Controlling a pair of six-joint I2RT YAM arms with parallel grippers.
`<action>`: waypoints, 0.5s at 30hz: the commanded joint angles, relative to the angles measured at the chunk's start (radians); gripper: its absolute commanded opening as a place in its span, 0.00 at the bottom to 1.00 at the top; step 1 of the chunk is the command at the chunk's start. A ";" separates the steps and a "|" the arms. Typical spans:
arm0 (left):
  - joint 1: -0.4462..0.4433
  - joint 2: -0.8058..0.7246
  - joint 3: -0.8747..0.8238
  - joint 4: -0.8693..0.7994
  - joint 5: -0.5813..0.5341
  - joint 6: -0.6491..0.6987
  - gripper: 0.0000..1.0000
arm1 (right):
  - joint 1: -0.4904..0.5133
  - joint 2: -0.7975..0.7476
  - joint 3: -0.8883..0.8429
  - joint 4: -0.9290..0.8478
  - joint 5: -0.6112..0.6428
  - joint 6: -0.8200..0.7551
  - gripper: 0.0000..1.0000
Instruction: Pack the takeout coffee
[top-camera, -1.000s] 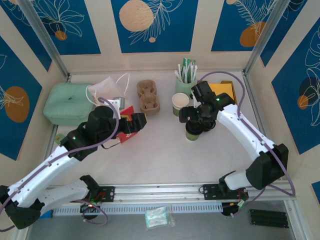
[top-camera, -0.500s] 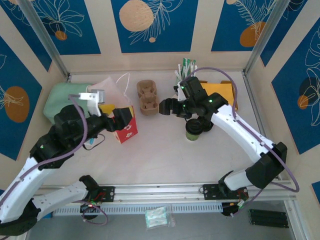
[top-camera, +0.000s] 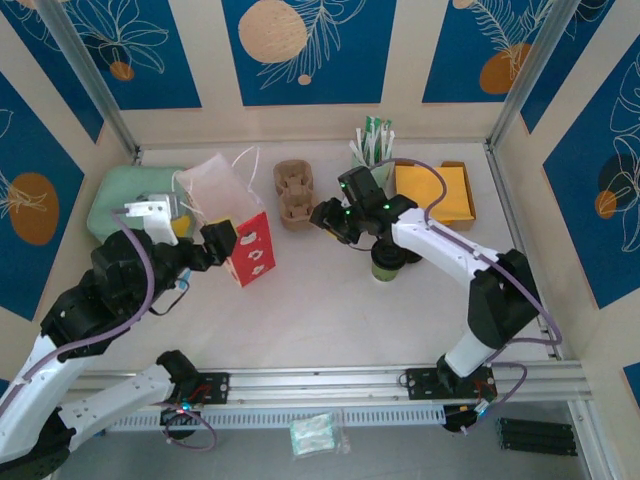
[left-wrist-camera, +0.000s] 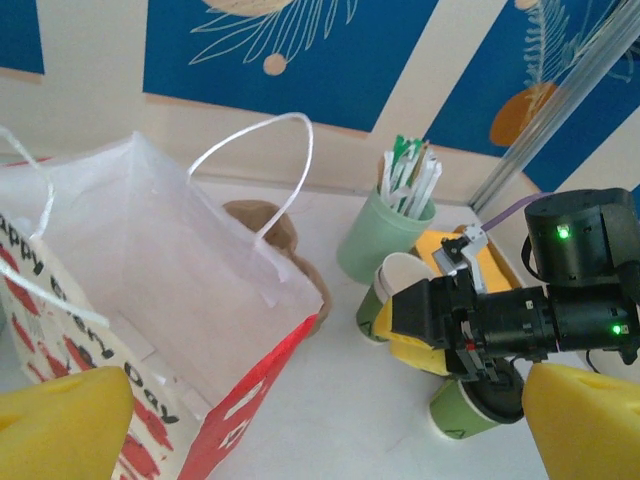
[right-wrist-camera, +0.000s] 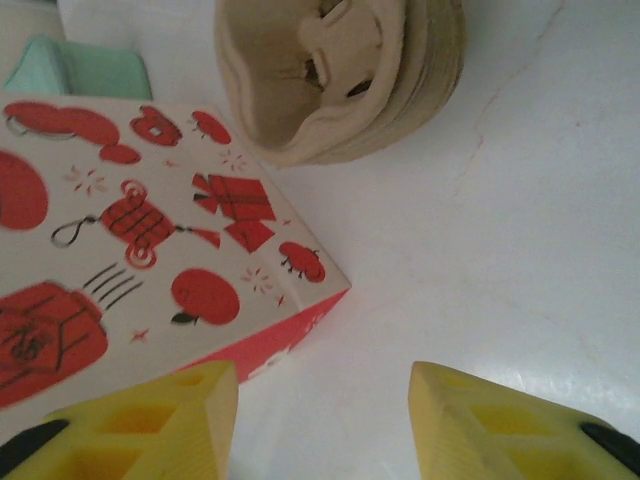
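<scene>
The left fingers (left-wrist-camera: 60, 420) are spread wide and hold nothing. They are poised at the open mouth of the paper bag (left-wrist-camera: 200, 330). The right fingers (right-wrist-camera: 480, 410) stand partly apart, also empty, over bare desk (right-wrist-camera: 520, 200) just off the bag's red corner, with the cardboard carrier (right-wrist-camera: 340, 70) beyond. Right of the bag, on the far side of the right fingers and not between them, stand an open white cup (left-wrist-camera: 403, 272) and a dark-topped green cup (left-wrist-camera: 462, 415), both upright.
</scene>
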 joint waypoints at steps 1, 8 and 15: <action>0.002 -0.006 -0.012 0.005 -0.020 0.029 0.99 | 0.014 0.037 -0.004 0.047 0.046 0.087 0.45; 0.001 0.002 -0.033 0.012 -0.003 0.021 1.00 | 0.019 0.136 0.061 0.032 0.094 0.106 0.41; 0.001 0.017 -0.037 0.021 0.020 0.019 0.99 | 0.010 0.206 0.100 0.030 0.102 0.116 0.35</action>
